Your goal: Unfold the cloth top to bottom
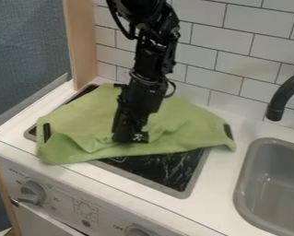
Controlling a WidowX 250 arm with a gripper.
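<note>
Your gripper (130, 137) points down into the green cloth (81, 117), just behind its front edge, and you can't tell from this angle whether it is spread, pressed together or pinching any fabric. The cloth lies rumpled across the black stovetop (164, 168), its right end reaching onto the white counter (220, 184) toward the sink (242, 184), with folds bunched around the gripper and at the front left. Your likeliest trouble is the grasp: those folds sit close together, so you may have caught two layers at once and could drag the whole cloth instead of opening it. If you caught too little, the hem may slip out as you lift. Press too low, and you could scrape the stovetop through the fabric. If the job now is to draw the upper layer toward the front, an uneven pull could skew the cloth or deepen the left-hand folds. Pull too far, and the edge might droop over the counter's front, above the control knob (32, 191).
</note>
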